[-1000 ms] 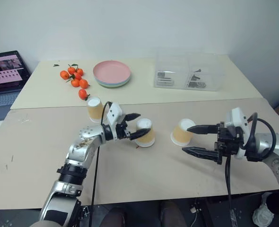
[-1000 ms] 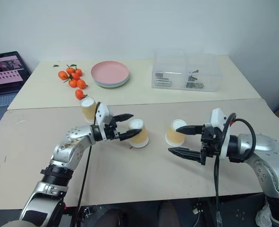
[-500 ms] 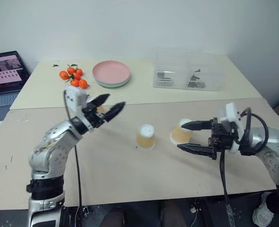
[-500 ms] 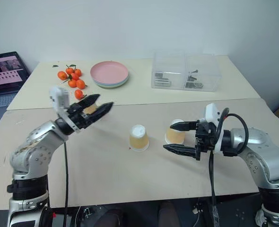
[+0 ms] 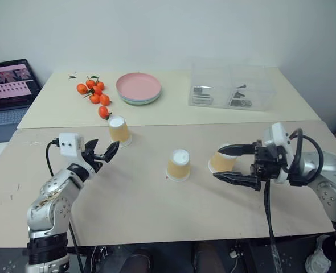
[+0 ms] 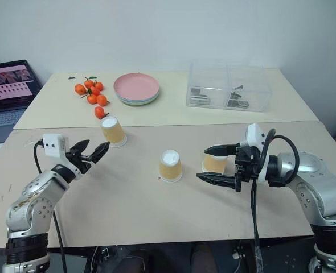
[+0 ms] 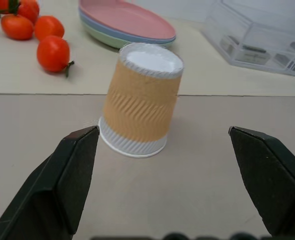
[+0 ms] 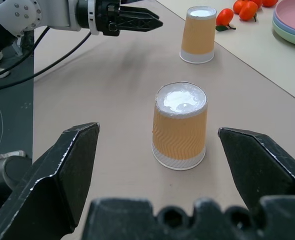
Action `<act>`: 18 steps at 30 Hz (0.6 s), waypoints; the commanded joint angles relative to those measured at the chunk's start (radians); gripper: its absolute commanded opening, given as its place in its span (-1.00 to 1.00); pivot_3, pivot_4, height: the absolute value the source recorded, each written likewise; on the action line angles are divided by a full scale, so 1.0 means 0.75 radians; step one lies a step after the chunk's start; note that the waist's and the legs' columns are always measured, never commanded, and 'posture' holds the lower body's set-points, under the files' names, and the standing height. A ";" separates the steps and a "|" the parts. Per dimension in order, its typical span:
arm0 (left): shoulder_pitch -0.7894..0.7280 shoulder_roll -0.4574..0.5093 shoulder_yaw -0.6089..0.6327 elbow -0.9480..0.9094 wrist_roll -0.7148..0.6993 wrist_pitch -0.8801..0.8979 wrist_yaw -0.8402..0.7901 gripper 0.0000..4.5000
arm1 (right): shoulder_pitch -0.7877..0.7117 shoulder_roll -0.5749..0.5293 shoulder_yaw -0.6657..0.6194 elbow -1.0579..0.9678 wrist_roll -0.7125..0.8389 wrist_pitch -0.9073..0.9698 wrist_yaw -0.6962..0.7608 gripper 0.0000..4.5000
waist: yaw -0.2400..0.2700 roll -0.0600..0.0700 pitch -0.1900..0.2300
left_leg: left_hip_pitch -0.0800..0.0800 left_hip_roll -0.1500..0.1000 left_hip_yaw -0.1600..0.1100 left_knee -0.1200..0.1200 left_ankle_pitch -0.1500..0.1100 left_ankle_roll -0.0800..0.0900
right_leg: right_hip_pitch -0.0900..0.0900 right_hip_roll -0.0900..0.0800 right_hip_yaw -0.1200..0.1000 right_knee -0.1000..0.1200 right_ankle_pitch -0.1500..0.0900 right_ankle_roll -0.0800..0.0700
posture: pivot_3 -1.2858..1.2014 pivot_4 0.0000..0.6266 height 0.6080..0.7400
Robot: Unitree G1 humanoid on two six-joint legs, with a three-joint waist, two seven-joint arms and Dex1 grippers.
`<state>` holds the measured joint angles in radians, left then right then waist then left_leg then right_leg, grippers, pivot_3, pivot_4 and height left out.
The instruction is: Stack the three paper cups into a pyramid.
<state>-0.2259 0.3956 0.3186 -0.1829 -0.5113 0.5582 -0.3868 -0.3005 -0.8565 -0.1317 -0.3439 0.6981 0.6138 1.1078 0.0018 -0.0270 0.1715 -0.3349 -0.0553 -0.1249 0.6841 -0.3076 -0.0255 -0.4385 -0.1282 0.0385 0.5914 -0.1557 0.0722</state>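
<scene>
Three yellow-orange paper cups stand apart on the tan table [image 5: 156,210], all upside down. The left cup [image 5: 119,131] stands just ahead of my left gripper [image 5: 106,152], which is open and short of it; in the left wrist view this cup [image 7: 140,100] shows between the spread fingers [image 7: 72,170]. The middle cup [image 5: 178,165] stands alone. My right gripper [image 5: 216,162] hovers open and points left toward the middle cup [image 8: 180,125], with nothing held. The right cup [image 5: 222,163] is partly hidden behind its fingers.
Several small orange fruits [image 5: 94,94] lie at the back left beside stacked pink, blue and green plates [image 5: 138,88]. A clear plastic box [image 5: 230,88] sits at the back right. An open laptop [image 5: 11,79] stands off the table's left end.
My left gripper has drawn away from the middle cup and swung left, and now faces the left cup. The right gripper has kept still.
</scene>
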 commanded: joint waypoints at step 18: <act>-0.358 0.019 -0.094 0.516 0.182 -0.279 -0.076 0.96 | 0.082 -0.024 -0.137 -0.118 0.067 0.001 -0.070 1.00 | -0.005 0.000 0.000 | 0.000 0.000 0.000 0.000 0.000 0.000 | 0.000 0.000 0.000 0.001 0.000 0.000 | 0.03 -0.52 0.81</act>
<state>-0.4590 0.4054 0.2607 0.1966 -0.3925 0.3909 -0.4300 -0.2401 -0.8588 -0.1967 -0.3964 0.7290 0.6147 1.0616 -0.0021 -0.0272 0.1715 -0.3349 -0.0554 -0.1249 0.6841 -0.3075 -0.0255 -0.4385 -0.1282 0.0384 0.5917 -0.1555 0.0723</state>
